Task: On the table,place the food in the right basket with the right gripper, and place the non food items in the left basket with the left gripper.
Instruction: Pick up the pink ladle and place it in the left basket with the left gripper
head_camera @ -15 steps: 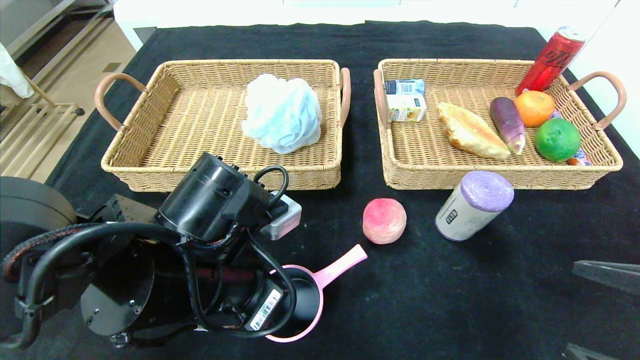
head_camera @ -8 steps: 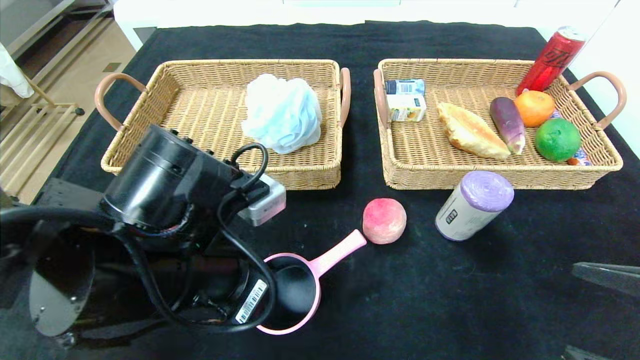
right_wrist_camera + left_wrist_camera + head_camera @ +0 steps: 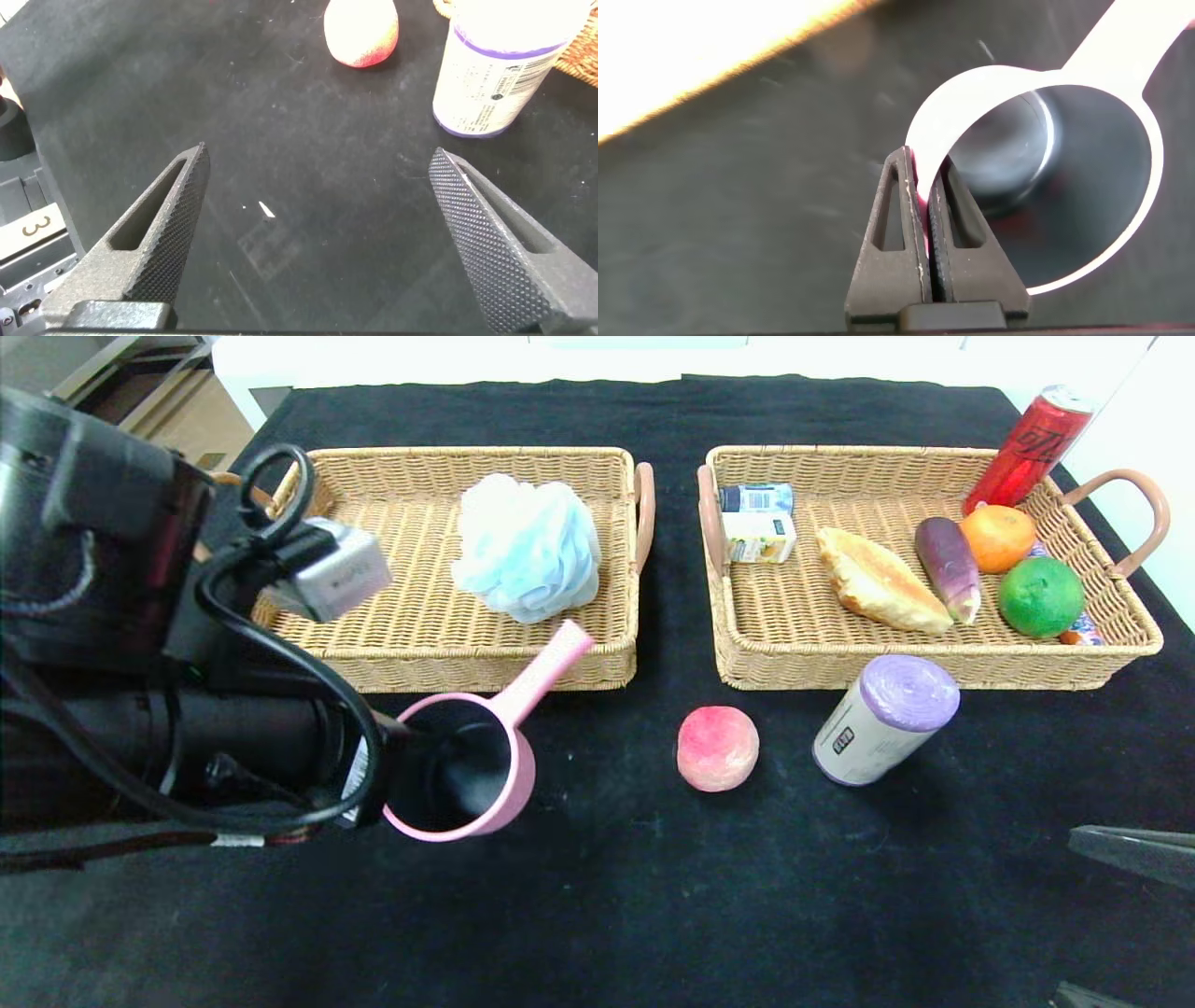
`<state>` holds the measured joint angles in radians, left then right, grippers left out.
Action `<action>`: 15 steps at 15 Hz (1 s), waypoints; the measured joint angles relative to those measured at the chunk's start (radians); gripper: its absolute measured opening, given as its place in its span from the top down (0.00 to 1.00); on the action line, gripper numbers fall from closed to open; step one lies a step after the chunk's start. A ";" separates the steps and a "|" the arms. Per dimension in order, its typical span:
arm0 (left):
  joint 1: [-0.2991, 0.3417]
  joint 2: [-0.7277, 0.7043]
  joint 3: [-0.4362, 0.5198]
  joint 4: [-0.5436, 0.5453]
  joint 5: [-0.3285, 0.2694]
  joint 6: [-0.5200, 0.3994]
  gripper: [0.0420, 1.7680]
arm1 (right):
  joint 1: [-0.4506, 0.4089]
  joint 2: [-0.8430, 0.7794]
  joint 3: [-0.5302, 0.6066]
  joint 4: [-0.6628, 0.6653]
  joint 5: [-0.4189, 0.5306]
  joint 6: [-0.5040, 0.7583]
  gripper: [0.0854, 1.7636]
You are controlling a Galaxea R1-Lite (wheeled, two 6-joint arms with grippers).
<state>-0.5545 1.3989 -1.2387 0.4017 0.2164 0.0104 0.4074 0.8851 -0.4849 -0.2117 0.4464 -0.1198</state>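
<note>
Item in hand: pink ladle [image 3: 467, 761], non-food. My left gripper [image 3: 924, 210] is clamped on the thin rim of its cup, one finger inside and one outside, because the rim offers the only narrow edge to pinch. The ladle hangs clear of the black table [image 3: 653, 896], its handle reaching over the near wall of the left basket [image 3: 439, 658], which I judge to be its destination.

Left basket, contents: one pale blue bath pouf [image 3: 527, 546], toward the right side, leaving bare wicker for the ladle.

On the table, unsorted: peach [image 3: 717, 748], food, and beside it a purple-capped roll of bags [image 3: 882, 719], non-food, both just in front of the right basket [image 3: 934, 663].

My right gripper [image 3: 318, 233]: fingers wide apart, holding nothing, parked low near the table's right edge, facing the peach, presumably its next pick.
</note>
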 joint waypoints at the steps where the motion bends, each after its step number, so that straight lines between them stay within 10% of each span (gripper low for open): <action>1: 0.039 0.000 -0.028 0.000 -0.013 0.000 0.94 | 0.000 0.000 -0.001 0.000 0.000 0.000 0.03; 9: 0.324 0.118 -0.265 -0.054 -0.085 0.000 0.94 | -0.001 -0.001 -0.001 0.000 0.000 0.000 0.03; 15: 0.425 0.299 -0.493 -0.071 -0.113 -0.009 0.94 | -0.002 0.000 0.000 0.000 0.000 0.000 0.03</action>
<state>-0.1298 1.6981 -1.7317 0.3309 0.1030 0.0019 0.4051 0.8855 -0.4849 -0.2117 0.4468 -0.1202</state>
